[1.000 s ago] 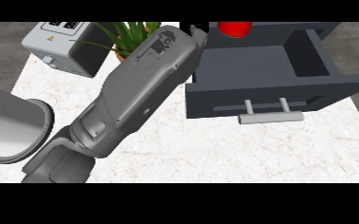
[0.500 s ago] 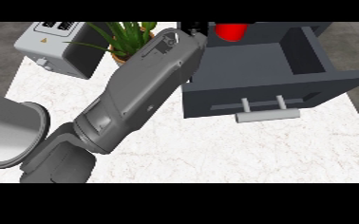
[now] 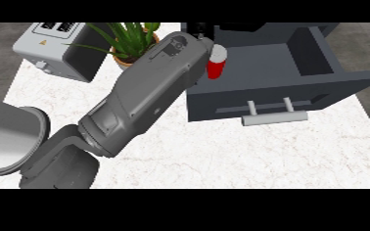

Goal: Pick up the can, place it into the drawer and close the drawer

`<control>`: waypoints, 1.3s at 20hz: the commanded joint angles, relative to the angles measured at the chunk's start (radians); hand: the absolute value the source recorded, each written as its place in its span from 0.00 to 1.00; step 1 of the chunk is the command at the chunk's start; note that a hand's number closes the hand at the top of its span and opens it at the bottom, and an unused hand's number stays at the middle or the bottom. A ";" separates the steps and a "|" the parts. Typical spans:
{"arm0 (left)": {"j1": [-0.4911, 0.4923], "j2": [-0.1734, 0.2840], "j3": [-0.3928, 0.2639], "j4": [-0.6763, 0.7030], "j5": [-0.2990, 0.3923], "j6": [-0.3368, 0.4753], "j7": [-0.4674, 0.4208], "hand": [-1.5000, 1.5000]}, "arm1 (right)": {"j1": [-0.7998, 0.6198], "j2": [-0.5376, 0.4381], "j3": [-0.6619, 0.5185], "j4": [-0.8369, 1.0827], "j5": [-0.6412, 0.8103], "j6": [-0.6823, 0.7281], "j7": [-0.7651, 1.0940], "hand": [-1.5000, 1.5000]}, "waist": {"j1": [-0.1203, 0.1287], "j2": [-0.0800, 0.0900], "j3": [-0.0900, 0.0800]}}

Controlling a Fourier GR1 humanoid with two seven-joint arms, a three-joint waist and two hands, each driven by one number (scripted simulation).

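Observation:
The red can [image 3: 216,66] with a pale top stands upright inside the open dark grey drawer [image 3: 318,85], close to its left wall. My left forearm [image 3: 148,90] runs from the lower left up to the drawer's back left corner. Only a black sliver of my left hand [image 3: 200,31] shows past the wrist, just above the can; the forearm hides the rest. I cannot tell whether the hand touches the can. The drawer's bar handle [image 3: 274,117] faces the front. My right hand shows nowhere.
A grey toaster [image 3: 57,49] stands at the back left, with a potted green plant [image 3: 130,41] beside it. A round metal vessel [image 3: 18,137] shows at the left edge. White marble counter [image 3: 239,156] lies in front of the drawer.
The can has gone from the drawer's back top edge down into the drawer, nearer the front. My forearm has shifted slightly down and right.

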 commanded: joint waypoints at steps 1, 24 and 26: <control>0.030 0.000 -0.050 -0.023 0.046 0.041 -0.024 0.00 | -0.031 -0.037 -0.022 0.041 -0.005 -0.007 0.005 0.00 | 0.000 0.001 0.000; -0.014 0.000 -0.071 -0.030 0.174 0.047 -0.176 0.00 | -0.198 -0.040 0.131 -0.155 0.479 0.041 -0.174 0.00 | 0.047 0.000 -0.001; -0.006 0.000 -0.071 -0.007 0.188 0.062 -0.210 0.00 | -0.219 -0.076 0.143 -0.151 0.544 0.058 -0.191 0.00 | 0.029 0.007 -0.001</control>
